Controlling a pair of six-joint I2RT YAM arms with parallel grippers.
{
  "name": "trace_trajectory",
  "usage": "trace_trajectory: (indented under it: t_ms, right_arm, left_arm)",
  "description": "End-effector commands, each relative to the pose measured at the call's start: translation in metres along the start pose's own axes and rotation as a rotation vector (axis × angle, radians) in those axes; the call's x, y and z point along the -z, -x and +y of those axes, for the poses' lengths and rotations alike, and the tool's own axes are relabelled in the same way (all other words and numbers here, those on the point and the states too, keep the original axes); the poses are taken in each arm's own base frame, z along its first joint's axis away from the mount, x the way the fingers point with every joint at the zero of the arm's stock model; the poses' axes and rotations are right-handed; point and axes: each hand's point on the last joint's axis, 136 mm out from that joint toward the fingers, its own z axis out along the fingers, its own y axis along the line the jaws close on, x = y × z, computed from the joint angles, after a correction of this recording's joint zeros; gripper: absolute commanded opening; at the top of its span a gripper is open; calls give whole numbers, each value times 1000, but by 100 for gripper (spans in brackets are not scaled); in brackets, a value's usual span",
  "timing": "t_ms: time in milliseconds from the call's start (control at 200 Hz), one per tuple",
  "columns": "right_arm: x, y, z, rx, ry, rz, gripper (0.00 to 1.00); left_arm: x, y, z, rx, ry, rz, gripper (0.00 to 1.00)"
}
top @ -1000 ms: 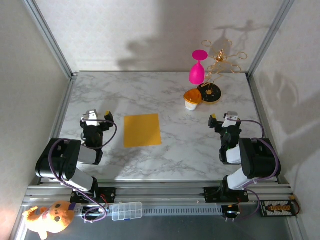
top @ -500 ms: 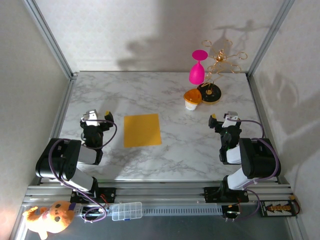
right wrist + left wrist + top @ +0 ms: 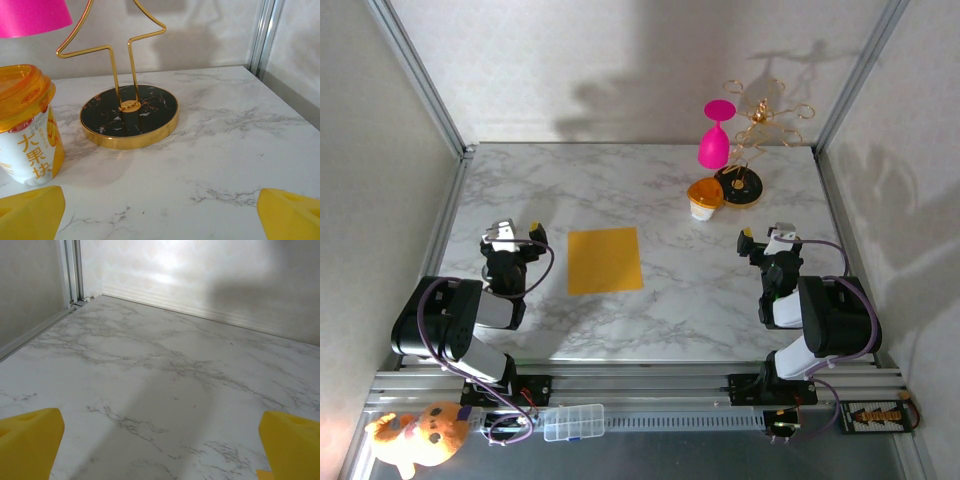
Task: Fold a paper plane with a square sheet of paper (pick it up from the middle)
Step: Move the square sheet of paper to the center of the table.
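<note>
Now, my left end effector (image 3: 517, 232): jaws wide apart, holding nothing.
My right end effector (image 3: 767, 236): likewise spread, empty.
Sheet of paper (image 3: 605, 260): flat and unfolded on the tabletop (image 3: 620, 180), between my arms, nearer my left.

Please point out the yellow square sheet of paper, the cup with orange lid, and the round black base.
square sheet of paper (image 3: 605, 260), top external view, middle of the flat sheet.
cup (image 3: 30, 137), right wrist view, white side wall.
round black base (image 3: 129, 116), right wrist view, dark top face.
</note>
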Motion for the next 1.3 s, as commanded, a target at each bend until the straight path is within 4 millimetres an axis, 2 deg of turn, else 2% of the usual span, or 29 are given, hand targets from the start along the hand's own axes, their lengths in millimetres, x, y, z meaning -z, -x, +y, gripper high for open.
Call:
trace_trajectory:
  t_ms: [0, 90, 230, 356, 386, 401, 511, 636, 766, 921, 976, 1112, 1142, 1162, 1267, 1292]
  right_arm:
    - [-2, 12, -3, -11, -14, -48, 99]
    - [1, 17, -4, -13, -19, -65, 99]
    - [9, 33, -3, -6, -24, -80, 99]
    - [12, 47, 7, -5, -11, -61, 99]
    - [14, 45, 10, -24, -8, -37, 99]
    - [10, 59, 12, -40, -3, -58, 99]
    - [4, 68, 31, -186, 45, 42, 99]
    - [-5, 63, 68, -309, 128, 227, 99]
    - [1, 55, 119, -391, 233, 348, 99]
    - [18, 37, 193, -436, 357, 483, 97]
    - [24, 29, 222, -428, 393, 523, 93]
    - [34, 9, 289, -421, 480, 614, 89]
    - [29, 4, 296, -429, 473, 636, 88]
    - [36, 0, 311, -422, 502, 660, 87]
    - [35, -23, 346, -437, 540, 755, 79]
    - [34, -28, 352, -441, 540, 774, 78]
  left_arm:
    - [-3, 3, -3, -12, 1, -11, 99]
    - [-2, 4, -4, -12, -1, -14, 99]
    - [5, 23, -1, -5, 29, -43, 99]
    - [8, 46, -2, 22, 65, -32, 99]
    - [9, 52, -3, 37, 69, -29, 99]
    - [9, 55, -4, 46, 70, -29, 99]
    - [11, 72, -12, 128, 74, -2, 99]
    - [11, 76, -28, 236, 56, 93, 99]
    - [9, 72, -48, 318, -6, 208, 99]
    - [10, 74, -75, 432, -140, 247, 99]
    - [8, 77, -82, 447, -175, 242, 99]
    - [2, 71, -87, 439, -180, 272, 99]
    - [0, 69, -87, 437, -175, 279, 99]
    - [-1, 68, -88, 435, -174, 285, 99]
    - [-4, 66, -89, 431, -167, 294, 99]
    - [-3, 58, -87, 424, -155, 320, 99]
